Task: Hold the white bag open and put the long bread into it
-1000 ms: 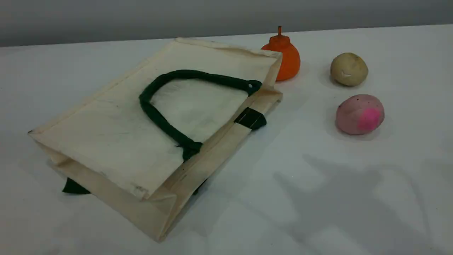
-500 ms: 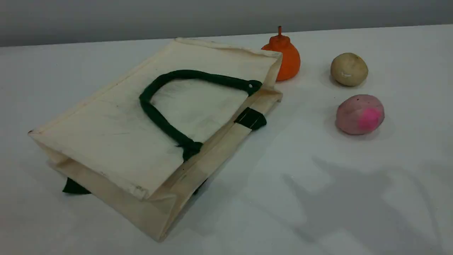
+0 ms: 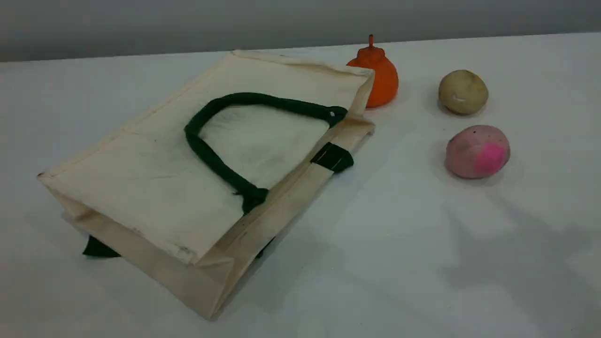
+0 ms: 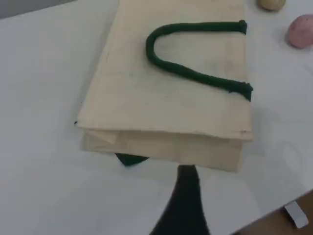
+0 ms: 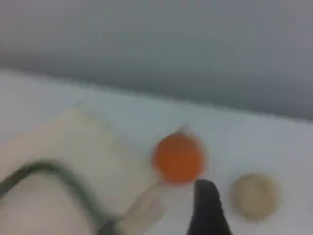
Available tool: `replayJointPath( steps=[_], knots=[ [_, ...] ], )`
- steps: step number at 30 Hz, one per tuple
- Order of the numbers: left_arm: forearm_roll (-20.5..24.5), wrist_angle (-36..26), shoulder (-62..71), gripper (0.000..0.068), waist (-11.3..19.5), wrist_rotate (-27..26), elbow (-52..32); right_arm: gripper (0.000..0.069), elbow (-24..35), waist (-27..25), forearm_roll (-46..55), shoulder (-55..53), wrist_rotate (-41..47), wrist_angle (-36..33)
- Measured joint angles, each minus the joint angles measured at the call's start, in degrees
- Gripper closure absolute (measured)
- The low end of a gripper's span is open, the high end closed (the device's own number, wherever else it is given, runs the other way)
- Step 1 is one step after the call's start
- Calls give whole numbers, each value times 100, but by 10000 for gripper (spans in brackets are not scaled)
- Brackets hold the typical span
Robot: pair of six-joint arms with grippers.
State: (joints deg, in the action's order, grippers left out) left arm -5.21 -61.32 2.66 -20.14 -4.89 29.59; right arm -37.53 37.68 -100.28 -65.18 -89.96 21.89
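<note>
One white bag [image 3: 155, 188] lies flat on the bench [image 3: 422, 258], with one green handle [image 3: 203, 152] on top. Three round things sit to its right: one orange fruit [image 3: 380, 80], one beige ball [image 3: 463, 92] and one pink ball [image 3: 477, 151]. Two tools, the left tool [image 4: 187, 172] and the right tool [image 5: 205, 190], both have their fingers apart.

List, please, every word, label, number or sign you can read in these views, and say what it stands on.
None: no view shows readable text.
The white bag is plain fabric, with no print or label showing.
The orange fruit, the beige ball and the pink ball bear no writing.
The right wrist view is too blurred to read anything.
</note>
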Motion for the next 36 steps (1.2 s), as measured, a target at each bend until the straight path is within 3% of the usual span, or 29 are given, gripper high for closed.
replayJointPath(
  steps=[4,9,13,17,20,25,30,36],
  knots=[
    [98,0,0,104,0,123,0,303,-11,0,0,311,0,566],
    [98,0,0,104,0,152,0,346,-11,0,12,323,0,262],
    [98,0,0,104,0,155,0,358,-11,0,66,323,0,-791],
    [98,-11,0,104,0,188,-17,359,-11,-66,627,323,262,-2615],
    [98,-11,0,104,0,200,-20,359,-11,-352,1503,323,942,-4036],
    [98,-18,0,104,0,200,-20,359,-392,-1039,3745,336,2848,-6003],
    [98,-18,0,104,0,200,-23,359,-1226,-1553,5688,368,4540,-6767],
    [98,-18,0,104,0,203,-23,359,-2289,-1625,8115,693,6383,-7187]
  ],
)
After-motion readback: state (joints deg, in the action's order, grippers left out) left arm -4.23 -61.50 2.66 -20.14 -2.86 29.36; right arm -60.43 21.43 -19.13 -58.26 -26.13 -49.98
